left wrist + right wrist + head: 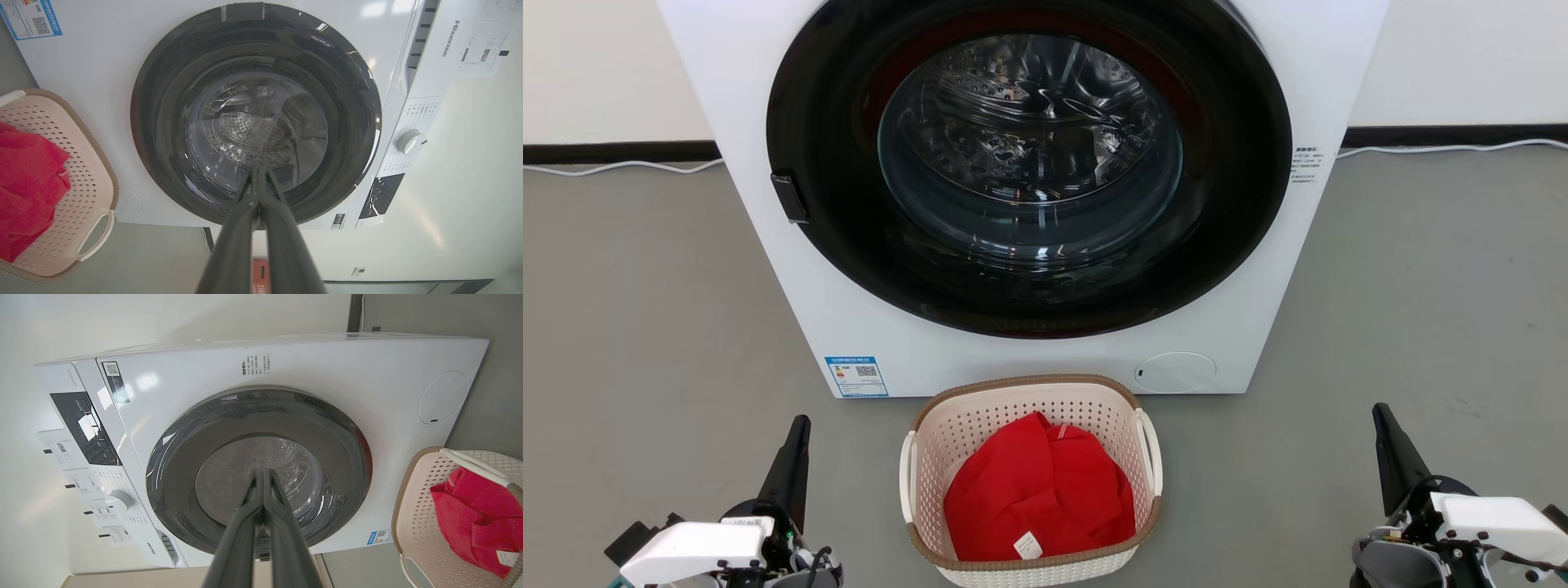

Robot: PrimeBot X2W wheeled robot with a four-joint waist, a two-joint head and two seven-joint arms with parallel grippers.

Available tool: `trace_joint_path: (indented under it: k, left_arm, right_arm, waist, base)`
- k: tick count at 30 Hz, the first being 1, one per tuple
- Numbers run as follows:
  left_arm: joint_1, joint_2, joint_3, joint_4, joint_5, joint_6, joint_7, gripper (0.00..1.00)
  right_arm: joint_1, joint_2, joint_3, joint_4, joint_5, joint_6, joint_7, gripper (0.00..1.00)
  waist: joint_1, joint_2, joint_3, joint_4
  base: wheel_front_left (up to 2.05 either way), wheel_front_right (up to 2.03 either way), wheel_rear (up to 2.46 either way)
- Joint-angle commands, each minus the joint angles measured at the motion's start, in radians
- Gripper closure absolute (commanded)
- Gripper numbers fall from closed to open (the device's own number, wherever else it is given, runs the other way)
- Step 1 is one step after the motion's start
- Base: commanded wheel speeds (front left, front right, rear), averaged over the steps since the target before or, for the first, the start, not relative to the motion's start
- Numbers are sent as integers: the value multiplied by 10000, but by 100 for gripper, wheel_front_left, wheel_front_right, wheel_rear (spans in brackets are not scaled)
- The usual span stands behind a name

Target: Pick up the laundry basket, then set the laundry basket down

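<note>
laundry basket (968,429) bottom centre of head view, red cloth (1037,490) inside | washing machine (1045,359) looms just behind it | left gripper (799,425) lower left, right gripper (1380,412) lower right, both pinched closed, holding nothing, apart from the basket

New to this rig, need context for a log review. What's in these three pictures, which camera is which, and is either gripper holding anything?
It is a two-armed wheeled robot. The head view looks down: the left gripper and right gripper sit low at either side, both shut, holding nothing. The two wrist views look along each arm's own gripper toward the machine. On the grey floor, the laundry basket, with a red cloth inside, stands right before a white washing machine whose door looks closed.
</note>
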Motion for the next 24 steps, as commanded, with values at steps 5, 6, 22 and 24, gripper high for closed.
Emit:
trace_joint_path:
  k: [5,6,22,24]
  left_arm:
    - [-532,106,293,-218,18,-63,62,100]
    - [-532,106,293,-218,18,-63,62,100]
    - [-532,106,293,-218,18,-63,61,100]
    - [-532,106,293,-218,18,-63,61,100]
  right_arm:
    - [-410,-33,182,-280,-93,73,104,100]
    - [-410,-33,183,-280,-93,73,104,100]
    - [-410,-33,183,-280,-93,73,104,100]
    - [-410,-33,183,-280,-93,73,104,100]
  waist:
    - [0,-1,0,0]
    - [0,-1,0,0]
    - [0,-1,0,0]
    - [0,-1,0,0]
  base:
    - [0,0,0]
    - [0,0,0]
    - [0,0,0]
    - [0,0,0]
